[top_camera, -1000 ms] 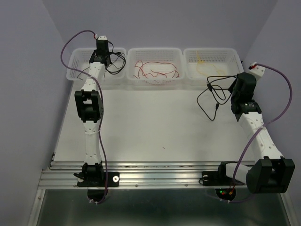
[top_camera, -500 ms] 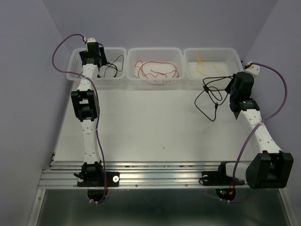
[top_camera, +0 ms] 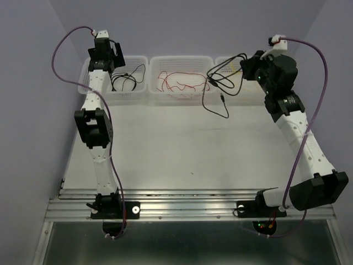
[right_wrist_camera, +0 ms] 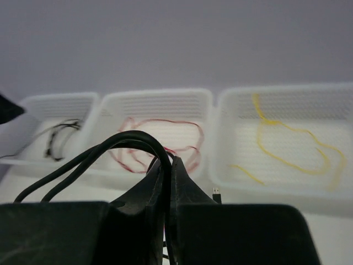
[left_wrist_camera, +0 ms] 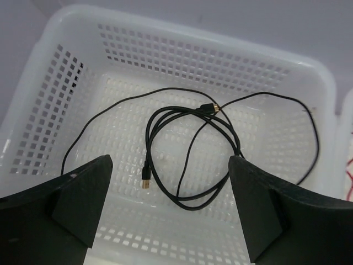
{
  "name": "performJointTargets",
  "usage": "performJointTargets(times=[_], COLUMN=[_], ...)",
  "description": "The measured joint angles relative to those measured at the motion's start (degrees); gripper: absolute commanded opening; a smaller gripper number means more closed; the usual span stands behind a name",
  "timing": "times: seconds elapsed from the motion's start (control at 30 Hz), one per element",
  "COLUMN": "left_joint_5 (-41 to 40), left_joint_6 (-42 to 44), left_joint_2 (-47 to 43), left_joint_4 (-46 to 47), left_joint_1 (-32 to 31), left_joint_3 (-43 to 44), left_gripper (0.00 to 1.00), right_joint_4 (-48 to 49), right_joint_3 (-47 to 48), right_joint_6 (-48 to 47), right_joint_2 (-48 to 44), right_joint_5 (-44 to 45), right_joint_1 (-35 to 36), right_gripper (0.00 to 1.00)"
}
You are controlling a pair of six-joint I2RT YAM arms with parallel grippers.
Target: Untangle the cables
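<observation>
1. The right arm (top_camera: 300, 138) is raised towards the far side of the table (top_camera: 165, 143). Its jaws are closed on a bunched loop of a black cable (right_wrist_camera: 132, 138).
2. The held cable hangs below and to the left of the right jaws. It drapes across the gap between the middle basket (top_camera: 182, 58) and the right basket (right_wrist_camera: 276, 190). Its free plug end dangles over the table just in front of them.
3. The left jaws are open and empty, poised directly above the left basket (left_wrist_camera: 325, 83). A second black cable (left_wrist_camera: 148, 138) lies loosely coiled on that basket's floor.
4. The red cable (right_wrist_camera: 160, 121) lies in the middle basket and the yellow cable (right_wrist_camera: 287, 131) in the right one, each alone.
5. Judgement: the held cable probably belongs in the left basket, which lies to the left of the right jaws, beyond the middle basket. The left arm is much nearer that basket.
6. Risk: the trailing loops may snag a basket rim during the crossing.
</observation>
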Motion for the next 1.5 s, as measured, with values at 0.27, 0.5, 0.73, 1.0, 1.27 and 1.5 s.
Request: performJointTargets(times=[0.27,0.5,0.73,1.0,1.27,1.5], left_joint_5=[-0.61,-7.98,-4.74,15.91,34.21,40.33], left_joint_6=[-3.56,-14.49,-19.21,-19.74,-14.4,-6.62], left_joint_2=[-24.26,-49.24,-58.34,-59.34,-59.23,-47.71], left_joint_4=[2.73,4.13,5.07,14.01,26.82,27.17], left_joint_1=[0.04,0.42,0.81,0.81,0.74,0.74], left_joint_3=[-16.59,-43.78,-56.57,-57.75,-57.99,-48.22], left_gripper=[0.99,0.99,0.99,0.99,0.99,0.7], right_joint_4=[11.61,26.01,35.36,34.77,35.08,35.01], right_joint_3=[28.33,55.12,73.68,61.75,62.79,62.99], right_joint_6=[1.7,0.63,-4.13,-6.82,-6.56,-5.05], right_joint_2=[16.61,43.28,70.12,69.31,63.43,61.68], right_joint_5=[-17.62,-14.95,-4.26,-1.31,-0.98,-3.76], right_joint_1=[13.0,22.99,30.05,33.77,32.85,32.59], right_gripper=[0.01,0.01,0.01,0.01,0.01,0.01])
